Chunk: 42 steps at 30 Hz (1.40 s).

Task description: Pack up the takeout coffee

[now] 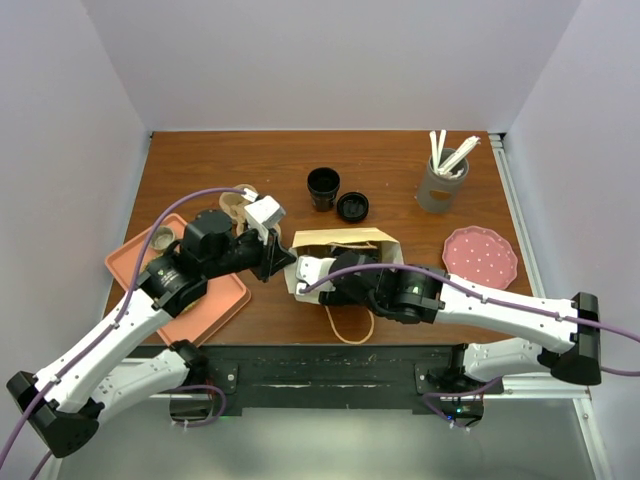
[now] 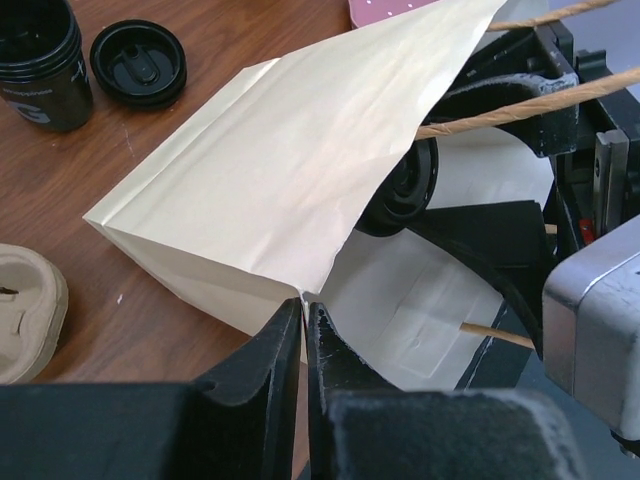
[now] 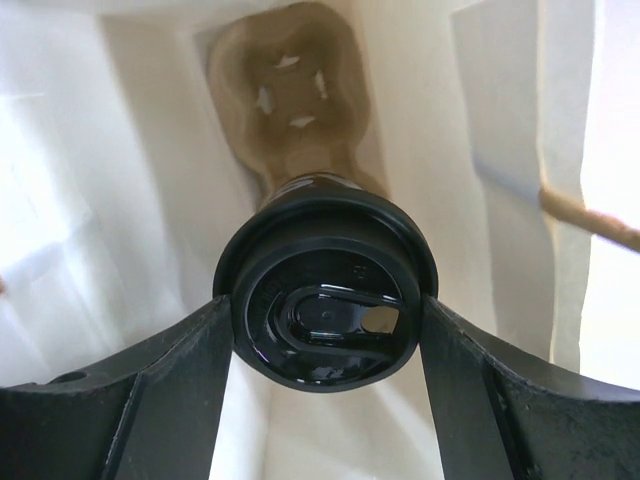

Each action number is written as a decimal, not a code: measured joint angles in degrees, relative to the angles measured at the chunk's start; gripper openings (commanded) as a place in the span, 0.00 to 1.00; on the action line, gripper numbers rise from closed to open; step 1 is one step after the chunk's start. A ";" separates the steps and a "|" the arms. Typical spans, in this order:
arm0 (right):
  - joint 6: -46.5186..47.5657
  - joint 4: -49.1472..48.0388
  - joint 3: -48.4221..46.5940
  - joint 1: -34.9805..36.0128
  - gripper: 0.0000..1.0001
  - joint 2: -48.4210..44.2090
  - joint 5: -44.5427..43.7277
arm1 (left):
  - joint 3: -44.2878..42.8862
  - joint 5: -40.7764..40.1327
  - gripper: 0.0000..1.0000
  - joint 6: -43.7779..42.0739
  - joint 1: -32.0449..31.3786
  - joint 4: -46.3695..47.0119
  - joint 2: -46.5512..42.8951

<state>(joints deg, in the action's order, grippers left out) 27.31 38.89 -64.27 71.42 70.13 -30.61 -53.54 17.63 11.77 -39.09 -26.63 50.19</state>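
Note:
The takeout coffee (image 3: 325,305), a black cup with a black sip lid, is inside a cream paper bag (image 1: 345,243) that stands upright mid-table. My right gripper (image 3: 325,320) reaches into the bag's mouth and is shut on the cup just under the lid. The cup's base points at a cardboard cup carrier (image 3: 300,110) deep in the bag. My left gripper (image 2: 303,303) is shut on the rim of the bag (image 2: 290,170) and holds the mouth open. The cup's lid (image 2: 405,190) shows inside the mouth in the left wrist view. In the top view the cup is hidden by the bag.
A lidless black cup (image 1: 322,188) and a loose black lid (image 1: 352,207) stand behind the bag. A cardboard carrier (image 1: 235,205) and a pink tray (image 1: 190,300) are at the left. A grey holder with utensils (image 1: 442,180) and a pink plate (image 1: 480,255) are at the right.

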 measured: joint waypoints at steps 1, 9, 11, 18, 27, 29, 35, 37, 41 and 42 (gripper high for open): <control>0.85 -0.28 0.00 -0.37 0.49 0.00 0.20 | 0.00 0.07 0.11 -0.15 0.00 0.02 0.11; 9.49 -1.79 -1.36 -4.00 0.49 -0.11 5.27 | -0.15 0.66 0.09 -1.05 0.00 0.04 0.50; 10.43 -1.66 -2.45 -4.46 0.49 -0.07 6.80 | -0.22 0.70 0.09 -1.09 0.00 0.04 0.50; 14.10 -2.23 -1.46 -4.74 0.48 -0.28 10.62 | -0.35 0.68 0.09 -1.09 0.00 0.02 0.52; 22.58 -2.29 2.12 -4.90 0.48 -0.39 8.33 | -0.35 0.81 0.09 -1.09 0.00 0.02 0.59; 23.45 -2.43 2.75 -5.03 0.48 -0.46 7.54 | -0.35 0.85 0.09 -1.09 0.00 0.04 0.59; 24.85 -2.97 3.78 -6.71 0.48 -0.44 7.78 | -0.39 1.38 0.09 -1.09 0.00 0.17 1.07; 25.24 -3.39 3.80 -7.67 0.48 -0.44 8.07 | -0.72 1.73 0.09 -1.07 0.00 0.35 1.53; 25.73 -3.85 3.96 -9.79 0.48 -0.39 9.07 | -1.42 1.81 0.09 -1.09 0.00 0.50 2.03; 25.88 -3.91 4.11 -10.21 0.48 -0.37 9.18 | -1.53 1.90 0.09 -1.09 0.00 0.50 2.05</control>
<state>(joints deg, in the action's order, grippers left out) 53.19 34.98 -60.16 61.21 69.76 -21.43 -55.07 19.53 10.68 -39.09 -26.13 52.25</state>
